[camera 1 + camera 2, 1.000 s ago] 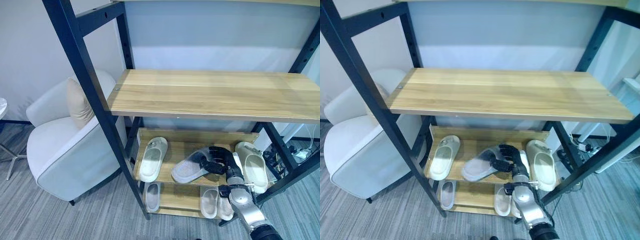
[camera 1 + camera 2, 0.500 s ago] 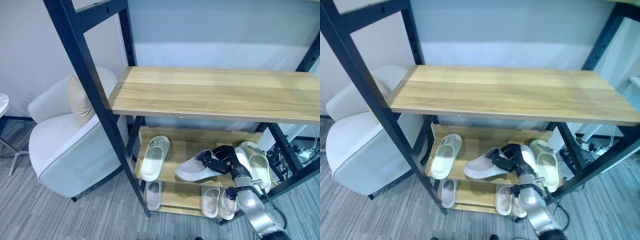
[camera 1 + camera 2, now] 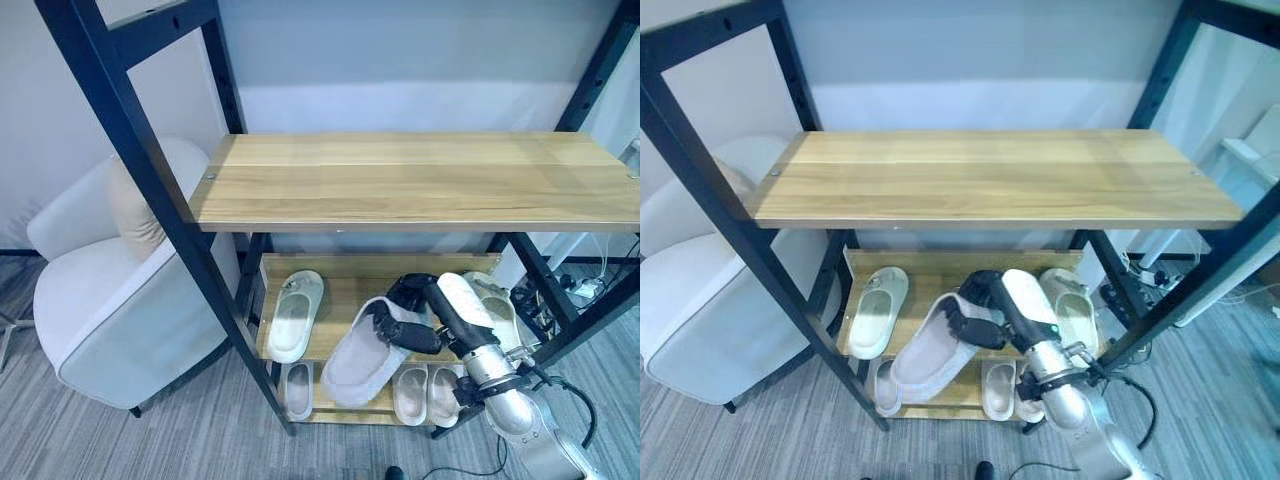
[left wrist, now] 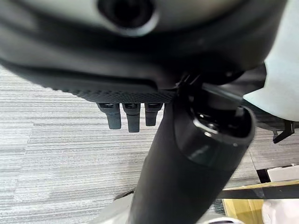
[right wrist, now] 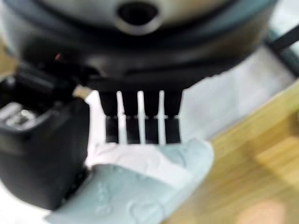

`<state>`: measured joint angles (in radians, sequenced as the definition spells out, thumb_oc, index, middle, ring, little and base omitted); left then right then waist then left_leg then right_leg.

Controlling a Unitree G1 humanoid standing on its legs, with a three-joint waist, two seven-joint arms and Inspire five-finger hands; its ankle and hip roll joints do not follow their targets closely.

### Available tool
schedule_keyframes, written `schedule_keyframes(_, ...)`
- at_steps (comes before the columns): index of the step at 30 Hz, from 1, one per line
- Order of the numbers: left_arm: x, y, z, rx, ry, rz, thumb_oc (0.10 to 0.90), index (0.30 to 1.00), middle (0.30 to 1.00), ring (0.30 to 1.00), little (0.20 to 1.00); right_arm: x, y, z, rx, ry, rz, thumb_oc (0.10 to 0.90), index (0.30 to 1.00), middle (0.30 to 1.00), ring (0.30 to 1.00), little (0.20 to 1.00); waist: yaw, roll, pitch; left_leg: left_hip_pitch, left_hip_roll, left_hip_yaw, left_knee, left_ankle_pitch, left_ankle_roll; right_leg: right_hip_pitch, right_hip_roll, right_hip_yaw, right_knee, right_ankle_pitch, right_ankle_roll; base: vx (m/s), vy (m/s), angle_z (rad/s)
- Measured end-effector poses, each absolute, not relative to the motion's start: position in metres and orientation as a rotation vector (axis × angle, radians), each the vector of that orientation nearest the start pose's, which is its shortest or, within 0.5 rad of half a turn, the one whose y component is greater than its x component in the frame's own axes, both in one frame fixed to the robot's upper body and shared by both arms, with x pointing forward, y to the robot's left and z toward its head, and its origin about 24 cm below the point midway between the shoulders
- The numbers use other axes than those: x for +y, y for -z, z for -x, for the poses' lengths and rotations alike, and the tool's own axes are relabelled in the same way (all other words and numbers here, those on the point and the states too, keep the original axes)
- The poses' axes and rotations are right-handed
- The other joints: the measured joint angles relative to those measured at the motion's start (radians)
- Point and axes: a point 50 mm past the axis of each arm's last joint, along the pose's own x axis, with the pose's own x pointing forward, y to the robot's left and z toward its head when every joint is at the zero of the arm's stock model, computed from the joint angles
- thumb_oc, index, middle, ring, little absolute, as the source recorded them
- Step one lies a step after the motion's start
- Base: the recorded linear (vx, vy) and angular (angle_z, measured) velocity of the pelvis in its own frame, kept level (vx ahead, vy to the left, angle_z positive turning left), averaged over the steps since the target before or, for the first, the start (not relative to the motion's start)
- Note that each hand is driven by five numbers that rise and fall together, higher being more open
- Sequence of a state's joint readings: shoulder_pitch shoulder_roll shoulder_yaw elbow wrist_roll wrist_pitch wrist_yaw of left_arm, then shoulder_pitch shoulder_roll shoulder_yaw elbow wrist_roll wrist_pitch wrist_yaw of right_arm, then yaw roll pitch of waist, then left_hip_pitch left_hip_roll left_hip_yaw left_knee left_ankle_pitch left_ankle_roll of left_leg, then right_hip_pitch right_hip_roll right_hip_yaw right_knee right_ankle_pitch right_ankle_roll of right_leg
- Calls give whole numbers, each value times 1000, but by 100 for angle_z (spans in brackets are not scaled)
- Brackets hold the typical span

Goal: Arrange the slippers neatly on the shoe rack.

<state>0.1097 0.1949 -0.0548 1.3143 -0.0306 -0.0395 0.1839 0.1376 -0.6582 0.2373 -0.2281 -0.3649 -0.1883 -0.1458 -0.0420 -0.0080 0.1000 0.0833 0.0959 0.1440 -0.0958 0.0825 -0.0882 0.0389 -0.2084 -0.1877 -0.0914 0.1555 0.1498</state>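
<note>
My right hand [image 3: 405,330] is shut on the heel end of a grey slipper [image 3: 360,352]. The slipper hangs tilted over the front edge of the shoe rack's middle shelf [image 3: 352,282], toe down and toward the left. In the right wrist view the fingers [image 5: 140,123] curl over the grey slipper [image 5: 140,191]. One white slipper [image 3: 291,314] lies at the shelf's left. Another white slipper [image 3: 498,308] lies at its right, partly behind my forearm. The left hand [image 4: 131,116] hangs over the carpet with relaxed fingers and holds nothing.
The wide upper wooden shelf [image 3: 420,180] overhangs the slippers. On the bottom shelf lie a small slipper [image 3: 297,388] and a white pair [image 3: 425,392]. Black frame posts [image 3: 150,190] stand at the front corners. A white armchair [image 3: 110,290] sits left of the rack.
The right hand has drawn the grey slipper forward off the middle shelf, and its toe has tipped down over the front edge. The camera has also shifted.
</note>
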Motion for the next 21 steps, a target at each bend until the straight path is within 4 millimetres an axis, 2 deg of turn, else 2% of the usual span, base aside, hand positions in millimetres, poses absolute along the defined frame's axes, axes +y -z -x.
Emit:
schedule_keyframes(3,244,167,-37,1333,-296,-286,800,900,900,900,900,-181,-78,-212,-284,-356,884,400,300,300,300,300,-5,-4,11,-20,14,-28,0,13,1,-7,22,4,5,-6,-4,-116,-209,22)
schedule_keyframes(5,251,165,-41,1310,-361,-243,800,900,900,900,900,-167,-76,-209,-283,-447,820,400,300,300,300,300,8,-7,23,-23,45,-33,13,21,-14,-6,53,-2,2,-5,-15,-68,-291,4)
schedule_keyframes(7,254,164,-45,1293,-379,-231,800,900,900,900,900,-163,-75,-207,-283,-468,791,400,300,300,300,300,5,-11,36,-26,53,-37,17,21,-16,3,61,2,0,-12,-24,-139,-225,24)
schedule_keyframes(8,256,160,-65,1215,-383,-208,800,900,900,900,900,-152,-73,-203,-285,-534,695,400,300,300,300,300,15,2,74,-65,88,-86,52,39,-50,8,115,-6,7,-24,-48,-179,-220,63)
schedule_keyframes(9,254,158,-79,1173,-365,-213,800,900,900,900,900,-152,-73,-203,-282,-543,672,400,300,300,300,300,20,9,95,-92,102,-113,74,48,-62,12,133,-27,7,-32,-60,-176,-163,97)
schedule_keyframes(10,252,155,-91,1137,-341,-226,800,900,900,900,900,-152,-74,-203,-279,-547,663,400,300,300,300,300,21,19,117,-121,112,-140,91,63,-68,13,150,-35,13,-38,-70,-111,-54,103)
schedule_keyframes(11,246,152,-109,1087,-310,-230,800,900,900,900,900,-154,-76,-204,-280,-553,673,400,300,300,300,300,20,37,149,-144,134,-143,98,63,-56,16,166,-57,24,-49,-89,-144,-34,113)
schedule_keyframes(12,242,149,-122,1057,-299,-220,800,900,900,900,900,-156,-76,-204,-276,-557,683,400,300,300,300,300,18,49,176,-163,170,-63,105,25,-44,11,169,-82,35,-57,-105,-86,4,99)
schedule_keyframes(13,241,147,-129,1037,-303,-211,800,900,900,900,900,-156,-76,-204,-275,-563,686,400,300,300,300,300,16,42,196,-166,189,-5,121,7,-28,-2,158,-88,44,-64,-115,-53,46,59)
schedule_keyframes(14,243,147,-129,1034,-316,-202,800,900,900,900,900,-155,-76,-204,-272,-581,693,400,300,300,300,300,18,36,209,-171,187,38,156,3,-23,-27,132,-90,66,-67,-116,-47,47,20)
schedule_keyframes(16,244,148,-125,1048,-330,-195,800,900,900,900,900,-155,-78,-204,-281,-591,706,400,300,300,300,300,4,36,216,-160,193,57,199,-11,-40,-57,127,-82,98,-70,-115,-57,48,0)
schedule_keyframes(17,248,148,-123,1064,-343,-202,800,900,900,900,900,-150,-84,-209,-324,-616,749,400,300,300,300,300,-34,46,240,-142,204,83,198,-7,-65,-92,119,-83,170,-88,-108,-56,56,1)
schedule_keyframes(19,254,143,-133,1031,-363,-218,800,900,900,900,900,-145,-87,-209,-354,-640,780,400,300,300,300,300,-41,15,260,-162,204,94,228,-10,-62,-134,105,-75,224,-103,-105,-27,127,-12)
schedule_keyframes(20,261,138,-142,1009,-374,-236,800,900,900,900,900,-139,-89,-210,-386,-667,810,400,300,300,300,300,-44,-14,272,-200,212,96,289,-29,-58,-175,98,-59,272,-119,-108,25,137,-22)
schedule_keyframes(21,262,136,-146,1000,-373,-244,800,900,900,900,900,-135,-90,-211,-404,-683,833,400,300,300,300,300,-43,-25,275,-212,216,98,314,-41,-57,-189,97,-48,290,-124,-108,48,141,-26)
